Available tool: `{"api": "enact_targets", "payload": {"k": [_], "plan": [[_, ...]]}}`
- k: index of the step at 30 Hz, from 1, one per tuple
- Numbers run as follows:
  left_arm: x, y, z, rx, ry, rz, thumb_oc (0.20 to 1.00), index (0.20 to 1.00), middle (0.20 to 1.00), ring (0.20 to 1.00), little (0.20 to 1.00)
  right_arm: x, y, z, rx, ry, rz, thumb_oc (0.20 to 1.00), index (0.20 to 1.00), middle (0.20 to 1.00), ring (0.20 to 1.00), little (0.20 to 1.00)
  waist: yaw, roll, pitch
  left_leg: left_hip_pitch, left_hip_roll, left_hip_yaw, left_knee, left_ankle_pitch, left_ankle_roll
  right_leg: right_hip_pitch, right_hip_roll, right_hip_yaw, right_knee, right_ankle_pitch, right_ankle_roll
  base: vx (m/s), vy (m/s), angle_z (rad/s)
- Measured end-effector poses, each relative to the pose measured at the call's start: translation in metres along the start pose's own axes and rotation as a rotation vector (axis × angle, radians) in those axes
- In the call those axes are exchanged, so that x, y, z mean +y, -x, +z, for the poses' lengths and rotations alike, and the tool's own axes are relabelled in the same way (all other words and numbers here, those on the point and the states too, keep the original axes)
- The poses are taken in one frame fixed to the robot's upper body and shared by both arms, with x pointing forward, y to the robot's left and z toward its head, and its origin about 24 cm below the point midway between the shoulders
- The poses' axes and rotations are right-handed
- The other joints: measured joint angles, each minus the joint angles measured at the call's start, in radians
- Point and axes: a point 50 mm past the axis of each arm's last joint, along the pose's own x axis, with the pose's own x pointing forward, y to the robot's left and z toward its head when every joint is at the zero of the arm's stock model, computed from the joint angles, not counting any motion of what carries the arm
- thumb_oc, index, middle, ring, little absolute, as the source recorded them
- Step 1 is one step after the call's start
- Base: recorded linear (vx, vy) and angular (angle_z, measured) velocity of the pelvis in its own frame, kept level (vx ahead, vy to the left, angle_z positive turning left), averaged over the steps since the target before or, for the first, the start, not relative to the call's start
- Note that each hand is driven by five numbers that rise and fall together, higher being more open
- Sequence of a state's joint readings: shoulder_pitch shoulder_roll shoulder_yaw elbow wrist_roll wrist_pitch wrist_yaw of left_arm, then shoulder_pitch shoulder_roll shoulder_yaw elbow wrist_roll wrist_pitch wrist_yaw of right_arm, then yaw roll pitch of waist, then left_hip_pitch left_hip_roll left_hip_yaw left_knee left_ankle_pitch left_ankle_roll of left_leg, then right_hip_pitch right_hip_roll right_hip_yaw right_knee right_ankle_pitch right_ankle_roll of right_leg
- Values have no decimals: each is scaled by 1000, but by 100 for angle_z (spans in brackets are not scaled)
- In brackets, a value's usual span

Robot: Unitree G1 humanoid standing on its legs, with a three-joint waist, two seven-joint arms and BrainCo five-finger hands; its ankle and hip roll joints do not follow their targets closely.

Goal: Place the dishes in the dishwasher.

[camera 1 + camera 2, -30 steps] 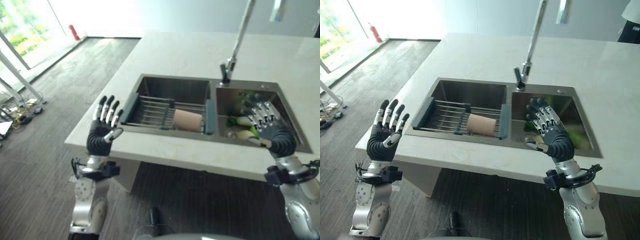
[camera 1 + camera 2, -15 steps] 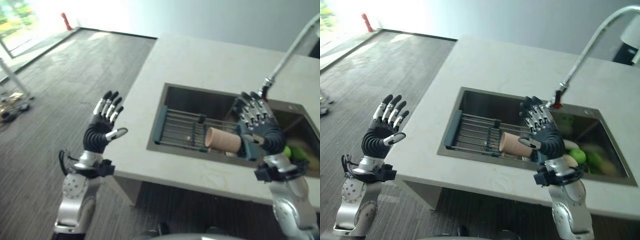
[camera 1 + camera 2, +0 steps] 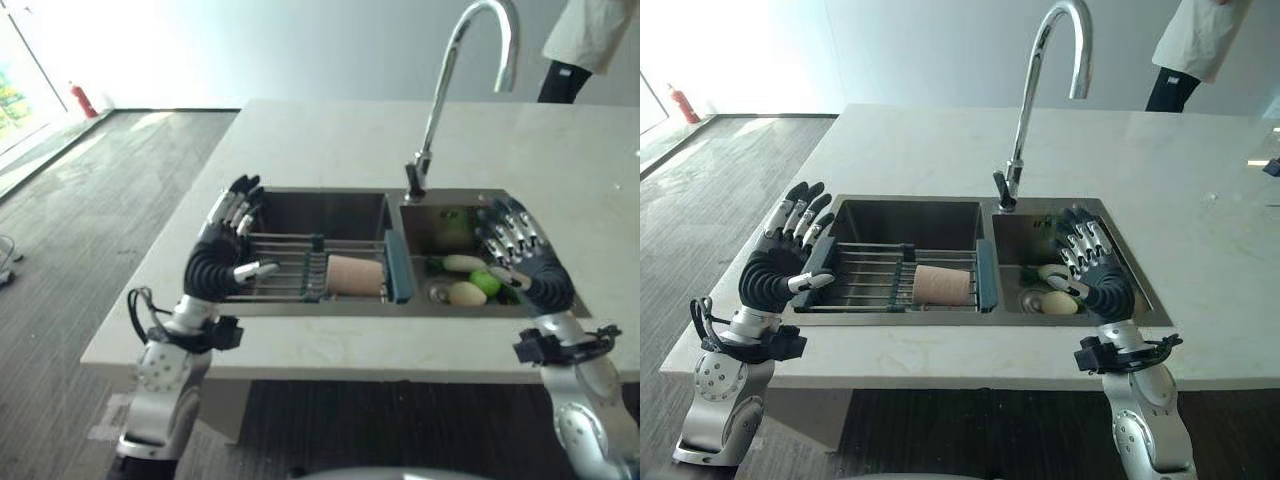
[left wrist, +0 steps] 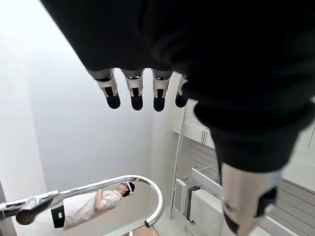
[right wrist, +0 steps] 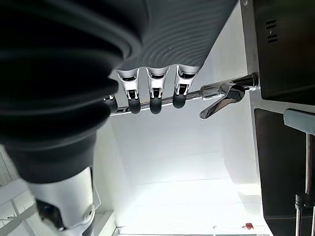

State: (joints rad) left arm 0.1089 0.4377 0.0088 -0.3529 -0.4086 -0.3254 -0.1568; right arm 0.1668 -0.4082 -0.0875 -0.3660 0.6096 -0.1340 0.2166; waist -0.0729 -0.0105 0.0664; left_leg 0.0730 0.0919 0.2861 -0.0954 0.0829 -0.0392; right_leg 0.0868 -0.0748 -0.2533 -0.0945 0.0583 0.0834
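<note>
While both robot hands, left [image 3: 780, 268] and right [image 3: 1095, 275], hovered open and empty, the cup [image 3: 941, 285] awaited grasping.

You've got hard daylight coming in from the far left, and it blows the wall [image 3: 120, 50] out to near white. The pale countertop [image 3: 1200, 200] is bright and evenly lit, while the sink basins [image 3: 905, 215] sit in shadow (the faucet [image 3: 1021, 110] carries glare streaks along its tube). In the wrist views your left hand [image 4: 134, 91] and right hand [image 5: 156, 93] read as near-black silhouettes against a washed-out white background.
</note>
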Motion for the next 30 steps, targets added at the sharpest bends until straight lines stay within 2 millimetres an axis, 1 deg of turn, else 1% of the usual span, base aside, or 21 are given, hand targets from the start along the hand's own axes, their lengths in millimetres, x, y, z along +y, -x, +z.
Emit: {"api": "enact_targets", "payload": {"k": [4, 7, 8, 9, 10, 12, 15, 17, 18, 19, 20, 21, 22, 23, 24, 25, 26, 27, 28, 29, 30], "plan": [[-2, 0, -1, 6, -36, -13, 1000, 1000, 1000, 1000, 1000, -1, 0, -2, 27, 7, 11, 1000, 1000, 1000, 1000, 1000, -2, 26, 1, 1, 5, 1, 3, 4, -5, 6, 7, 1, 0, -2, -4, -12, -72, -1], [-3, 0, 0, -2, -72, -22, 1000, 1000, 1000, 1000, 1000, -2, 0, 0, 34, 22, 22, 1000, 1000, 1000, 1000, 1000, 4, 23, 6, -6, 9, -1, 28, 6, -10, 2, 8, 3, 0, -5, -10, -5, 94, -3], [-4, 0, 0, -7, -94, -19, 1000, 1000, 1000, 1000, 1000, -2, 0, 0, 35, 26, 29, 1000, 1000, 1000, 1000, 1000, 10, 17, 11, -26, 6, -21, 67, -15, -12, -4, 4, 16, 0, 0, -14, 23, 195, -27], [-4, 0, 1, -9, -116, -13, 1000, 1000, 1000, 1000, 1000, -2, -3, 2, 35, 38, 49, 1000, 1000, 1000, 1000, 1000, 18, 30, 14, -22, 4, -60, 51, -28, -17, -16, 6, 32, 1, 6, -12, 43, 265, -39], [-4, 0, 1, -9, -125, -7, 1000, 1000, 1000, 1000, 1000, -2, -5, 2, 33, 39, 60, 1000, 1000, 1000, 1000, 1000, 19, 40, 17, -3, -3, -58, 12, -21, -16, -20, 2, 43, 1, 10, -8, 58, 262, -42], [-3, -4, -2, -1, -176, 0, 1000, 1000, 1000, 1000, 1000, -1, -6, 2, 38, 36, 68, 1000, 1000, 1000, 1000, 1000, 1, 47, 28, 21, -29, -56, 0, -21, 0, 2, -19, 52, 6, 17, 4, 93, 270, -14], [-2, -8, -4, -2, -219, 1, 1000, 1000, 1000, 1000, 1000, 0, -5, 1, 38, 30, 81, 1000, 1000, 1000, 1000, 1000, -2, 35, 30, 34, -51, -53, 0, -35, 16, 9, -41, 55, 1, 11, 23, 122, 226, 1], [-2, -8, -4, -2, -222, -1, 1000, 1000, 1000, 1000, 1000, 1, -5, 1, 38, 31, 87, 1000, 1000, 1000, 1000, 1000, -3, 30, 31, 34, -57, -53, 1, -36, 17, 8, -45, 56, 2, 10, 27, 64, 134, 3], [-2, -8, -3, -3, -243, -8, 1000, 1000, 1000, 1000, 1000, 0, -2, -1, 49, 26, 86, 1000, 1000, 1000, 1000, 1000, 0, 19, 31, 34, -66, -53, 0, -43, 28, 2, -56, 54, 20, 7, 40, 36, 105, 2], [-2, -9, -3, -1, -262, -15, 1000, 1000, 1000, 1000, 1000, 1, -2, -1, 49, 22, 89, 1000, 1000, 1000, 1000, 1000, -2, 13, 30, 33, -71, -52, 1, -43, 28, -5, -60, 56, 32, 3, 43, 28, 89, -3], [-3, -9, -3, -2, -275, -21, 1000, 1000, 1000, 1000, 1000, 1, -2, -1, 45, 15, 93, 1000, 1000, 1000, 1000, 1000, -2, 1, 36, 33, -79, -51, 2, -52, 42, -20, -63, 62, 68, 11, 48, 34, 44, -30], [-2, -10, -2, -4, -310, -36, 1000, 1000, 1000, 1000, 1000, 4, -4, -2, 32, -7, 97, 1000, 1000, 1000, 1000, 1000, 3, 14, 44, 31, -57, -47, 2, -52, 52, -90, -56, 84, 187, -1, 66, 66, -95, -32], [-1, -11, -1, -5, -324, -46, 1000, 1000, 1000, 1000, 1000, 5, -3, -3, 33, -16, 101, 1000, 1000, 1000, 1000, 1000, 1, 7, 48, 33, -52, -43, 2, -51, 56, -117, -64, 85, 238, -10, 76, 68, -144, -31], [-1, -12, 0, -10, -336, -54, 1000, 1000, 1000, 1000, 1000, 7, -2, -5, 33, -27, 102, 1000, 1000, 1000, 1000, 1000, -4, -1, 50, 31, -49, -41, 1, -54, 49, -143, -78, 100, 261, -35, 92, 70, -205, -5], [0, -15, 2, -25, -350, -63, 1000, 1000, 1000, 1000, 1000, 10, -2, -7, 33, -41, 109, 1000, 1000, 1000, 1000, 1000, -9, -20, 51, 29, -54, -37, 1, -59, 56, -153, -107, 117, 255, -37, 95, 48, -181, -5], [1, -18, 5, -42, -382, -69, 1000, 1000, 1000, 1000, 1000, 17, -3, -10, 38, -60, 140, 1000, 1000, 1000, 1000, 1000, -7, -38, 51, 28, -57, -33, 2, -56, 51, -155, -146, 126, 207, -24, 107, 71, -242, -4], [3, -18, 6, -37, -429, -75, 1000, 1000, 1000, 1000, 1000, 21, -3, -12, 43, -71, 166, 1000, 1000, 1000, 1000, 1000, -5, -42, 50, 29, -53, -31, 5, -52, 38, -136, -164, 133, 145, -4, 96, 53, -247, -3], [4, -18, 6, -36, -461, -78, 1000, 1000, 1000, 1000, 1000, 23, -4, -13, 45, -75, 175, 1000, 1000, 1000, 1000, 1000, -3, -43, 49, 33, -46, -31, 7, -50, 34, -105, -161, 130, 81, 14, 96, 38, -234, 10], [5, -19, 6, -23, -476, -82, 1000, 1000, 1000, 1000, 1000, 24, -7, -12, 47, -72, 182, 1000, 1000, 1000, 1000, 1000, -3, -47, 46, 37, -43, -38, 7, -46, 28, -67, -156, 98, 17, 30, 83, 28, -197, 11], [6, -22, 5, -3, -501, -92, 1000, 1000, 1000, 1000, 1000, 24, -14, -9, 37, -63, 192, 1000, 1000, 1000, 1000, 1000, 3, -63, 38, 40, -49, -39, 7, -45, 12, -44, -147, 76, 0, 52, 82, 43, -167, 7], [6, -22, 2, 15, -515, -92, 1000, 1000, 1000, 1000, 1000, 25, -21, -5, 15, -55, 204, 1000, 1000, 1000, 1000, 1000, 7, -75, 33, 49, -50, -42, 7, -44, 0, -28, -138, 80, 1, 64, 70, 48, -155, -1]]}}
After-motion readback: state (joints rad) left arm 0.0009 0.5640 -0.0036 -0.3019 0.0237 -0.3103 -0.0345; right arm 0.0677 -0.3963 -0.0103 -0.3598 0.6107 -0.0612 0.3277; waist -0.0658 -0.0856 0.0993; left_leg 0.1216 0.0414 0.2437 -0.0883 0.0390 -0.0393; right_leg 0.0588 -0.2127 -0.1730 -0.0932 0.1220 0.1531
